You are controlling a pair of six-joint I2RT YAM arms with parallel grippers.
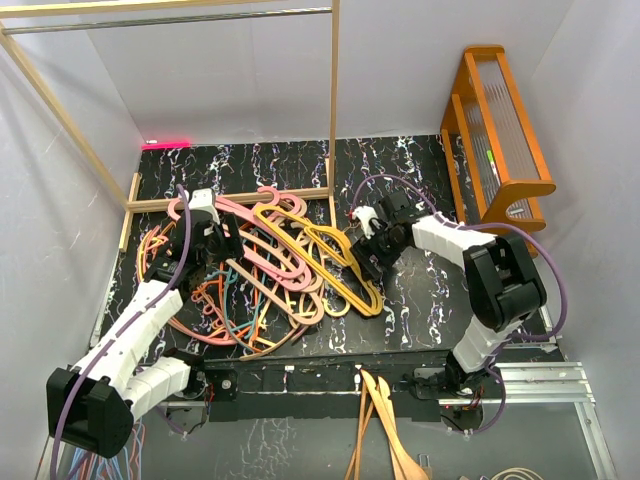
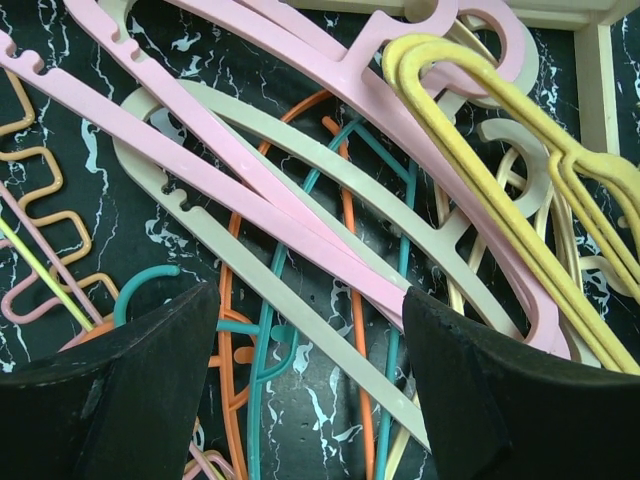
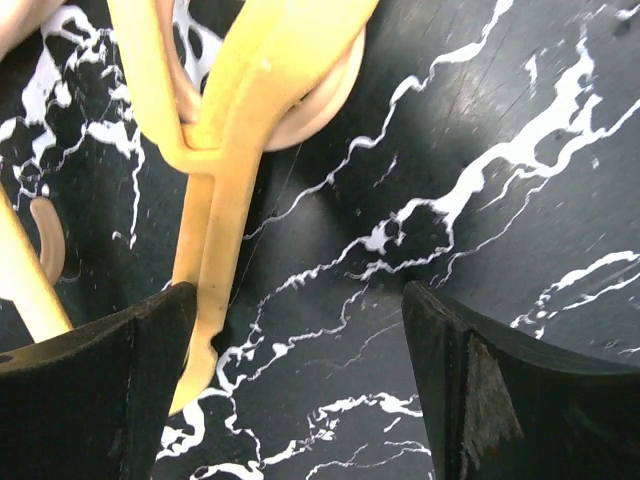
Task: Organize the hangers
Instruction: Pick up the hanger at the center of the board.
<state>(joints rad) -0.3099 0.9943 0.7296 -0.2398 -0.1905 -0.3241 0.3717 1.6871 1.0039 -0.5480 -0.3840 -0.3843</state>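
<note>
A tangled heap of hangers point(image 1: 270, 270) in pink, yellow, orange, tan and teal lies on the black marbled table point(image 1: 420, 290). My left gripper point(image 1: 212, 245) hovers over the heap's left part. In the left wrist view it point(image 2: 308, 300) is open, with a tan hanger bar point(image 2: 330, 335) and a pink bar point(image 2: 300, 230) running beneath the gap, ungripped. My right gripper point(image 1: 366, 262) sits at the heap's right edge. It point(image 3: 298, 295) is open over bare table, and a yellow hanger's arm point(image 3: 215, 250) lies beside its left finger point(image 3: 110, 380).
A light wooden rack frame point(image 1: 333, 100) with a metal rail point(image 1: 180, 18) stands at the back. An orange wooden shelf point(image 1: 500, 130) leans at the right wall. Light wooden hangers point(image 1: 385, 430) lie near the arm bases, and thin wire hangers point(image 1: 100, 465) sit at the bottom left.
</note>
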